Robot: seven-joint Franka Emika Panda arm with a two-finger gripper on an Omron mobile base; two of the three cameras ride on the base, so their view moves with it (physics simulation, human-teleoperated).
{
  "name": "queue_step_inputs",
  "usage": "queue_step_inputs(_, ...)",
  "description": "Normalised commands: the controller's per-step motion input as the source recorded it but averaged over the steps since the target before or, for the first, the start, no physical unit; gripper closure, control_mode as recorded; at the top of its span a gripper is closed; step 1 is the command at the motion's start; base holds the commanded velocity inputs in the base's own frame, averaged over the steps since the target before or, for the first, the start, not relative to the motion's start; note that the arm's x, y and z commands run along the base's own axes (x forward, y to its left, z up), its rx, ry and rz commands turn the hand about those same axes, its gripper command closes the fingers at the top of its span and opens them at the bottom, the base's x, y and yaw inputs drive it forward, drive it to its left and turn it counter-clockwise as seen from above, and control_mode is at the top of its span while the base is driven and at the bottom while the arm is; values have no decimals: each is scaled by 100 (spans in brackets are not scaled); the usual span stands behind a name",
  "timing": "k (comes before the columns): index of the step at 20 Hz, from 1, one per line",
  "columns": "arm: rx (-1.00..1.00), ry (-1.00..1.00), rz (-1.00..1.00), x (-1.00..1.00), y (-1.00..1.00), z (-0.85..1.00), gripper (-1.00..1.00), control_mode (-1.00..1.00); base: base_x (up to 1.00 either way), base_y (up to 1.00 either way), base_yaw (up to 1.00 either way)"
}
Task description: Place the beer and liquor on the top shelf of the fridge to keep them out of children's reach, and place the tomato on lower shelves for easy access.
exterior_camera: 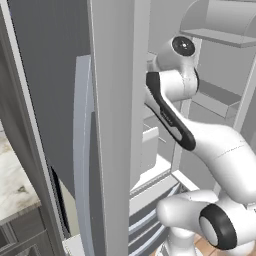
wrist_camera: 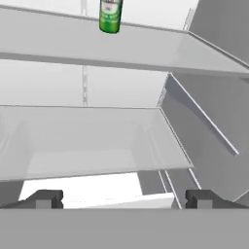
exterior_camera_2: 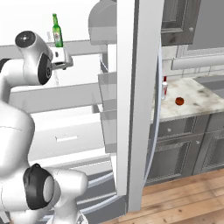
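1. The beer [exterior_camera_2: 57, 30] stood upright on the top shelf [wrist_camera: 146, 51] of the fridge [exterior_camera_2: 131, 87], its green base also visible in the hand view, apart from the claw.
2. The claw [wrist_camera: 124, 199] was spread wide with nothing between its fingertips [wrist_camera: 46, 198], and it faced the lower shelves [wrist_camera: 97, 141] from just outside.
3. The liquor [exterior_camera_2: 164, 90] stood upright on the worktop [exterior_camera_2: 197, 98] to the right of the open fridge door, with the tomato [exterior_camera_2: 180, 101] lying near it but not touching.
4. By the look of things, the beer was placed, and the liquor and tomato were yet to be moved.
5. The liquor looked rigid, smooth and top-heavy, probably glass and breakable; a grip around the straight body below the red cap should hold best, kept vertical.
6. The tomato seemed light, round and inclined to roll, with soft skin; a gentle squeeze across its widest part would suit.
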Motion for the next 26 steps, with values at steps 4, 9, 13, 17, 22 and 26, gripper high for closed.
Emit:
queue_step_inputs(4, 0, 12, 19, -73, -13, -7, -100, -100, 0, 0, 0)
queue_step_inputs(9, -1, 9, 2, -62, -25, -2, -100, -100, 0, 0, 0)
queue_step_inputs(13, -5, 7, -5, -55, -14, 0, -100, -100, 0, 0, 0)
queue_step_inputs(17, -6, 7, -7, -53, -10, 0, -100, -100, 0, 0, 0)
queue_step_inputs(22, -5, 8, -7, -43, -7, -4, -100, -100, 0, 0, 0)
queue_step_inputs(26, -4, 7, -7, -42, -11, -7, -100, -100, 0, 0, 0)
